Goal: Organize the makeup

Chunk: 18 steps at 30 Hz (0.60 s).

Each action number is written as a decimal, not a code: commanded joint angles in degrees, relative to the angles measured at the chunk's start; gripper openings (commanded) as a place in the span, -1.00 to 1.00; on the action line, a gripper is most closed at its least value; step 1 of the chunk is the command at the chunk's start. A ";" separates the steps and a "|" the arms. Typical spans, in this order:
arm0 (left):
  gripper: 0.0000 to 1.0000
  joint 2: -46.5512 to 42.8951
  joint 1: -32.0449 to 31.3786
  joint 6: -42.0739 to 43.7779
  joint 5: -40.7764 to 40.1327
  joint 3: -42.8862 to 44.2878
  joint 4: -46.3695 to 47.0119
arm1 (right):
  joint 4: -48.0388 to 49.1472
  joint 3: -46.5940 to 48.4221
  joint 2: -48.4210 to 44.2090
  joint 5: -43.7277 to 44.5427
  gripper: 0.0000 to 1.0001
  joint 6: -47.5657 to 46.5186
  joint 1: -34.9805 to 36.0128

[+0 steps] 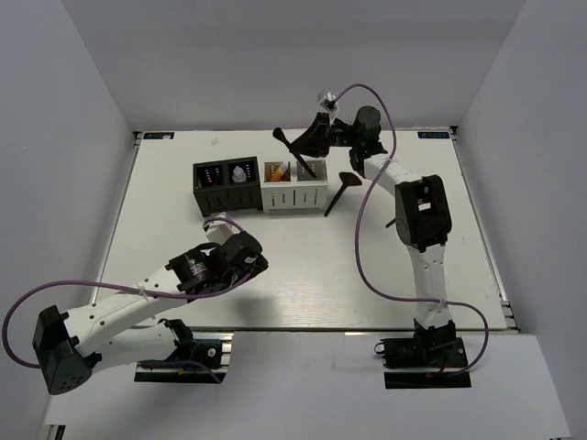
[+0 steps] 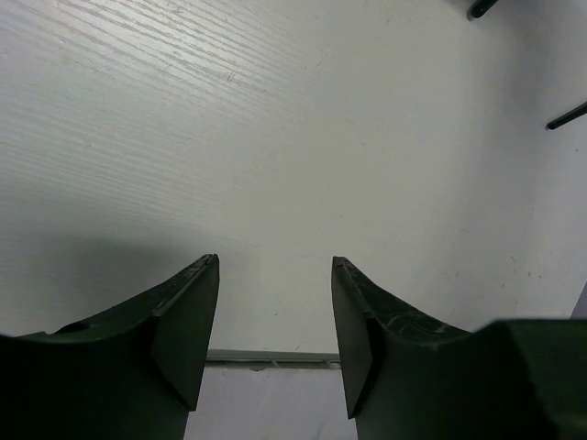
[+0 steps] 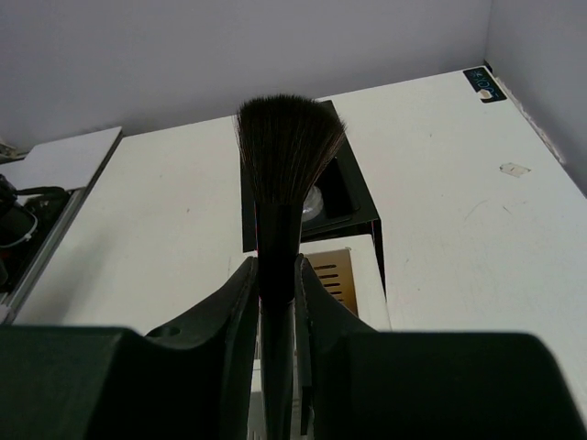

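My right gripper [image 1: 297, 147] is shut on a long black brush [image 1: 282, 137] just below its bristles [image 3: 286, 156]. It holds the brush tilted above the white organizer box [image 1: 295, 194], with the handle slanting down into it. A second black brush [image 1: 338, 192] lies on the table to the right of the white box. The black organizer box [image 1: 218, 195] holds red-black lip sticks [image 1: 210, 174] and a small clear bottle [image 1: 240, 172], which also shows in the right wrist view [image 3: 315, 200]. My left gripper [image 1: 246, 266] is open and empty over bare table [image 2: 275, 266].
The two boxes stand side by side at the back middle of the white table [image 1: 303, 275]. An orange item [image 1: 275, 170] sits in the white box's left slot. Two dark brush ends [image 2: 567, 115] show at the top right of the left wrist view.
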 commanded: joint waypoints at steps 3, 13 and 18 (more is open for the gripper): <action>0.25 -0.02 -0.26 -0.31 -0.65 1.75 -0.60 | 2.85 -4.29 -1.26 -2.88 -0.92 -4.42 -0.83; 0.25 1.39 -0.26 1.44 -0.65 2.89 0.72 | 2.67 -7.54 -3.64 -3.67 0.12 -6.10 -2.14; 0.27 6.74 -0.78 10.46 0.22 7.88 5.27 | 3.03 -7.55 -7.15 -3.14 0.14 -4.34 -3.90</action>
